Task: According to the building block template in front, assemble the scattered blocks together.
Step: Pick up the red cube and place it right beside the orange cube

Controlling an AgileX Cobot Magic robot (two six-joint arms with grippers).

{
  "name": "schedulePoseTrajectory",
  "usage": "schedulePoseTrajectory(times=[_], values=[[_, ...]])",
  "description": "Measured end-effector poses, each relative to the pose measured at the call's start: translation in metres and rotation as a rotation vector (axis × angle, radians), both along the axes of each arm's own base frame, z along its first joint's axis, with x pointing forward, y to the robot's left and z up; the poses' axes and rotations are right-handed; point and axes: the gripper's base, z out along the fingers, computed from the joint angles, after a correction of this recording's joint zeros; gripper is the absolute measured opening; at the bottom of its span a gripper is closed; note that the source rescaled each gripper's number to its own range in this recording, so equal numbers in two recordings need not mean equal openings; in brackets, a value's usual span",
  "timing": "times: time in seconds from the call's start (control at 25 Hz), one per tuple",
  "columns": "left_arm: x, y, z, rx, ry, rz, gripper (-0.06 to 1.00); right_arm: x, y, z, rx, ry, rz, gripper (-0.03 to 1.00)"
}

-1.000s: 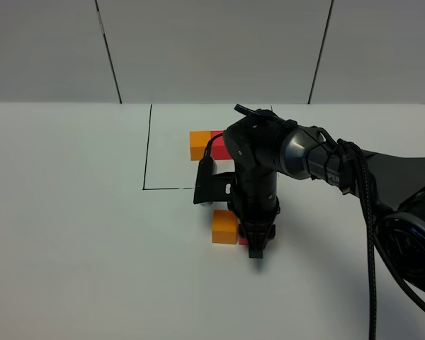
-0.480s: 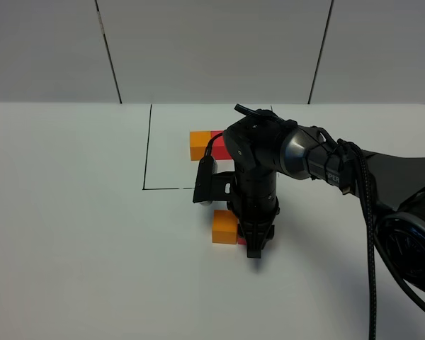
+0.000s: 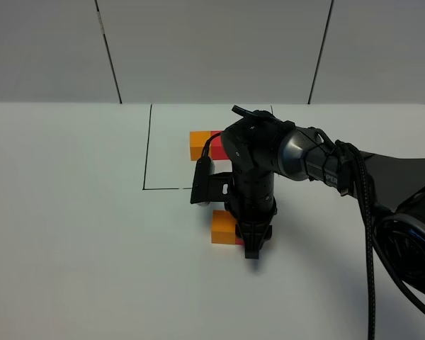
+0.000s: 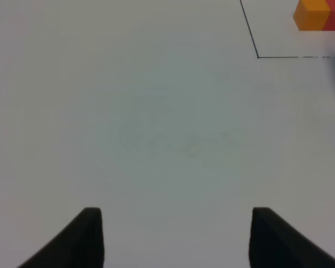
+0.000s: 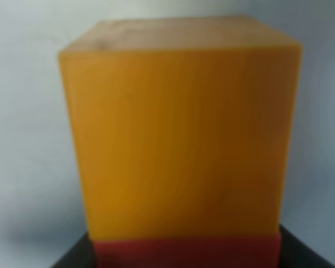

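The right gripper (image 3: 251,244) stands over the two scattered blocks on the white surface (image 3: 71,234), pointing almost straight down, its jaws together on the red block (image 3: 240,240), of which only a sliver shows beside the fingers. The orange block (image 3: 224,227) sits immediately left of the red one, and in the right wrist view the orange block (image 5: 178,134) fills the frame with the red block (image 5: 187,252) flush against its near face — the pair looks already joined. Their long axis runs left to right, the same way as the building block template (image 3: 206,144), which lies farther back inside the black outline (image 3: 147,152), orange on the left and red on the right, partly hidden by the arm.

The right arm is the one at the work; the left gripper (image 4: 176,237) hangs over bare surface well to the left, its jaws apart and holding nothing, with the template (image 4: 319,14) only at the edge of its view.

All four cubes are plain and matte, with sharp edges and flat faces — they should slide easily on the smooth surface. The next move, as I judge it, is to release without nudging the red block off the orange one.
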Motion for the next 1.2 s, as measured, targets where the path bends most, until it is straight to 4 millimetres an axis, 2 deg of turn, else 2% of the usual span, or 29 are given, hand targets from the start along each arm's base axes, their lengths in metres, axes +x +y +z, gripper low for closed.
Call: schedulePoseTrajectory(times=[0.92,1.0,1.08,1.16,1.2], values=[[0.0,0.0,0.0,0.0,0.0,0.0,0.24,0.0,0.001,0.002,0.005,-0.006,0.067,0.01],[0.0,0.0,0.0,0.0,0.0,0.0,0.24,0.001,0.003,0.004,0.029,-0.014,0.057,0.07],[0.0,0.0,0.0,0.0,0.0,0.0,0.24,0.002,0.006,0.006,0.055,-0.035,0.049,0.26],[0.0,0.0,0.0,0.0,0.0,0.0,0.24,0.001,0.007,0.01,0.069,-0.045,0.04,0.49],[0.0,0.0,0.0,0.0,0.0,0.0,0.24,0.001,0.008,0.013,0.075,-0.05,0.031,0.64]])
